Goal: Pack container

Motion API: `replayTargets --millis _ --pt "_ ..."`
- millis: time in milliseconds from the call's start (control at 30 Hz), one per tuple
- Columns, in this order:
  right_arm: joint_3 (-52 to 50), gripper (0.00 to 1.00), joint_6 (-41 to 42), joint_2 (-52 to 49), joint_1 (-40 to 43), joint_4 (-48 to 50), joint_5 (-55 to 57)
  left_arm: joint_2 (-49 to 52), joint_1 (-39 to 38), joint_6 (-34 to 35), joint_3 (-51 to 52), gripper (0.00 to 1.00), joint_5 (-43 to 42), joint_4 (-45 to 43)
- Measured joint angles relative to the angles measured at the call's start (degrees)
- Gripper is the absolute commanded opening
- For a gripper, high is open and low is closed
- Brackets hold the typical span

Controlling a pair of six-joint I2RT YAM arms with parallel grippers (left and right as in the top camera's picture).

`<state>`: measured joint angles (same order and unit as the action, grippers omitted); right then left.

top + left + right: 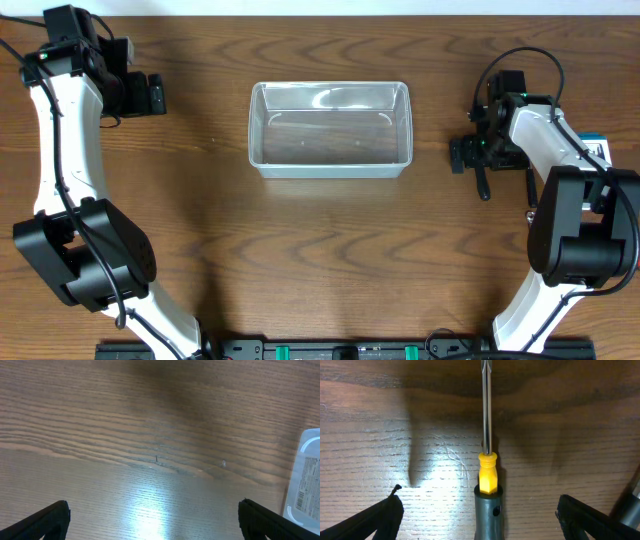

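Observation:
The clear plastic container [330,130] stands empty at the middle of the table; one corner of it [306,480] shows at the right edge of the left wrist view. My left gripper [150,95] is far to its left, open [155,525] over bare wood with nothing between the fingers. My right gripper [470,152] is to the container's right, open [482,520]. A screwdriver [487,485] with a grey handle, yellow collar and steel shaft lies on the table between its fingers [385,520], touching neither.
A small blue-and-white box [597,147] lies at the right edge behind the right arm. A grey rounded object [632,505] shows at the right edge of the right wrist view. Both arm bases stand at the table's front.

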<state>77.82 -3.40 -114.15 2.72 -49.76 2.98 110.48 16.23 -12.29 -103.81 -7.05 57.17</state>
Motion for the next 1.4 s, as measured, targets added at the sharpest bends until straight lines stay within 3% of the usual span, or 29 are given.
replayTargets --millis 1400 --pt "0.0 0.99 -0.2 0.0 0.0 -2.9 -0.7 0.0 0.0 0.0 0.0 0.98 0.0 0.0"
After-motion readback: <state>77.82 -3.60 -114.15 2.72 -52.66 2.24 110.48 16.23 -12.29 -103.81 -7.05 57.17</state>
